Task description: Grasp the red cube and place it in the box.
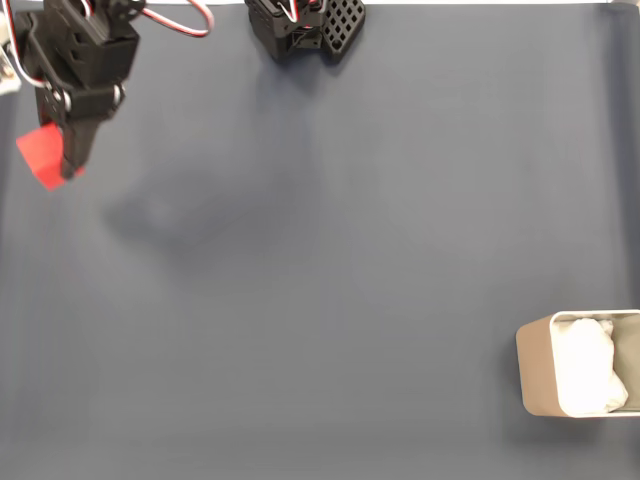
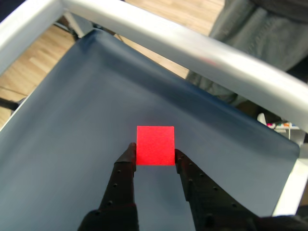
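The red cube (image 1: 40, 155) hangs at the far left of the fixed view, held above the dark blue mat (image 1: 320, 280), and its shadow falls to the lower right. My gripper (image 1: 70, 168) is shut on it. In the wrist view the cube (image 2: 155, 144) sits squarely between the two black fingertips (image 2: 127, 156) of the gripper (image 2: 155, 156), with its flat face toward the camera. The box (image 1: 535, 370), tan-walled with crumpled white lining, stands at the lower right edge of the fixed view, far from the cube.
The arm's black base (image 1: 300, 25) sits at the top middle of the mat. A grey metal frame bar (image 2: 192, 48) runs past the mat's far edge in the wrist view, with a person's grey clothing (image 2: 260, 29) behind it.
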Tool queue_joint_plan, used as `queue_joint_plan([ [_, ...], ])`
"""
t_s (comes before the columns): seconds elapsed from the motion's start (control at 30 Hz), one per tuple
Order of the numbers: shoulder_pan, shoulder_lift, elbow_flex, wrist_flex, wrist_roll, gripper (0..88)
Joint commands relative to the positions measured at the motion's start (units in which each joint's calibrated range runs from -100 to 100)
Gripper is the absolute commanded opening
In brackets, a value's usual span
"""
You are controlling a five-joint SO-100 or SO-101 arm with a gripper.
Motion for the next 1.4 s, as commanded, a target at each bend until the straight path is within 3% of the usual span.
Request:
queue_joint_plan([
  [0.0,-6.3,-2.2,-8.5,3.0,1.3,0.0],
  [0.83,-48.3,-4.2,-18.1,5.4,3.6,0.0],
  [1.37,-63.2,8.1,-33.4,3.4,4.7,0.0],
])
